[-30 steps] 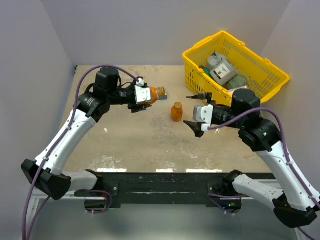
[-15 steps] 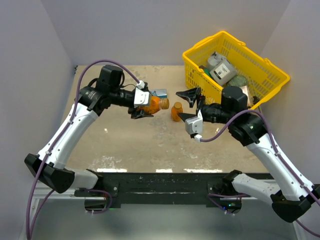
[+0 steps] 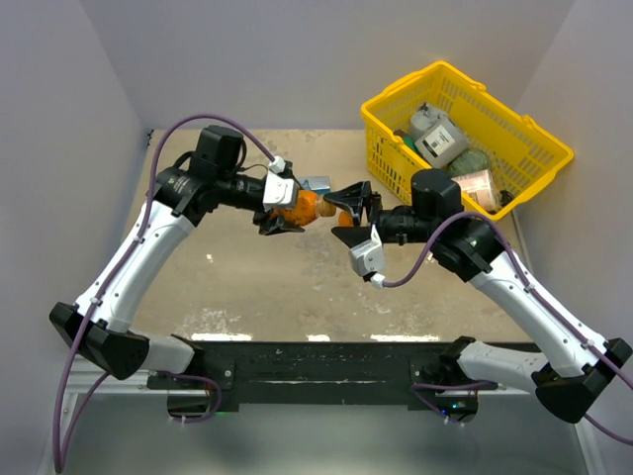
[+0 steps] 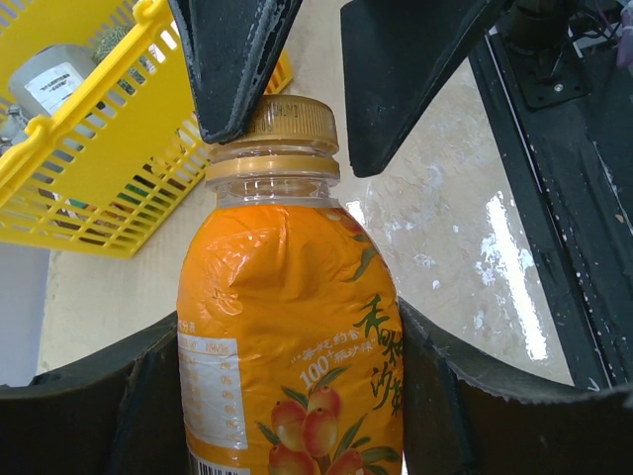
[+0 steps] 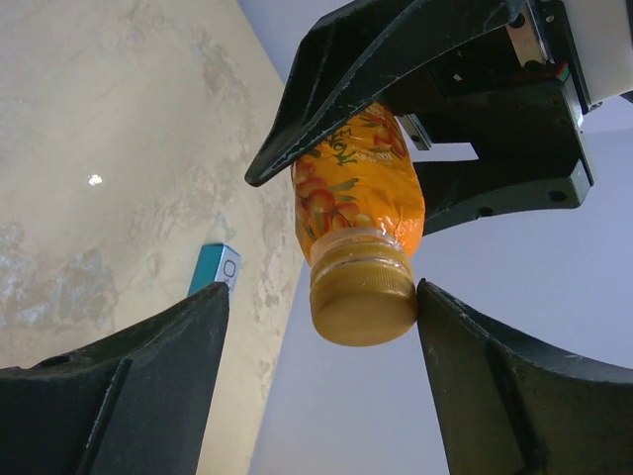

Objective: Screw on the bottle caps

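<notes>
Tan surface (image 3: 257, 287) walled on left, far and right sides, arm bases along the near edge. Yellow basket (image 3: 539, 148) in the far right corner, loaded with packaged goods, well apart from both end effectors. Arms reaching inward, meeting above the surface toward its far side. Left end effector (image 3: 285, 212) pinching the orange bottle (image 4: 287, 327) round its labelled body; bottle lifted off the surface, lying roughly level, neck toward the right arm. Right end effector (image 3: 337, 214) spread wide, one jaw on either side of the neck end. Top view alone: overall layout, tan surface showing beneath and in front of the meeting point, walls well apart from both arms; neck end visible beside the dark jaws there. Small blue-and-white box (image 5: 215, 269) lying on the surface beyond the bottle, apart from it, plainest in the right wrist view. Left wrist view alone: brownish-orange cap (image 4: 287, 119) seated on the neck above the collar ring, one right-arm jaw overlapping the cap's edge. Right wrist view alone: cap end-on between the spread jaws, open gap on the frame-left side, frame-right jaw just beside the rim. Contact between jaw and cap not decidable from any view.
</notes>
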Robot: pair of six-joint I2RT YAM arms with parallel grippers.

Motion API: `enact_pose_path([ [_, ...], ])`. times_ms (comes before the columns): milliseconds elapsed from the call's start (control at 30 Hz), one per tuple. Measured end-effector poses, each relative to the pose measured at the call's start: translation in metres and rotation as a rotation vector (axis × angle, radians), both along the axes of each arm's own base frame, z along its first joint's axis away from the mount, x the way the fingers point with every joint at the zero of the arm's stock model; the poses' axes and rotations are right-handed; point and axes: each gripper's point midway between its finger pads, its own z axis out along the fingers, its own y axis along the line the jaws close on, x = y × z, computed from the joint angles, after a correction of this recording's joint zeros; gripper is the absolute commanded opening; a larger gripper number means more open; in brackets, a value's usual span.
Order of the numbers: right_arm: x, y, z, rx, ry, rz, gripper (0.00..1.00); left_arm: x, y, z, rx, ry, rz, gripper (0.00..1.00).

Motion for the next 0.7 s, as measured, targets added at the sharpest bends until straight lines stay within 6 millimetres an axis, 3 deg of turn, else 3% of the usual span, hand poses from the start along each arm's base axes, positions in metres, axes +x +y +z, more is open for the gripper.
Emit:
enact_pose_path([
  [167,0.001,0.003,0.002,0.004,-0.006,0.004,0.63,-0.002,0.000,-0.001,0.003,0.014,-0.005,0.00],
  [567,0.010,0.006,0.009,0.009,-0.024,-0.011,0.24,0.000,0.000,-0.003,0.012,0.027,-0.002,0.00],
  [700,0.015,0.009,0.009,0.012,0.053,-0.038,0.13,0.005,0.002,-0.004,0.024,0.008,0.012,0.00],
])
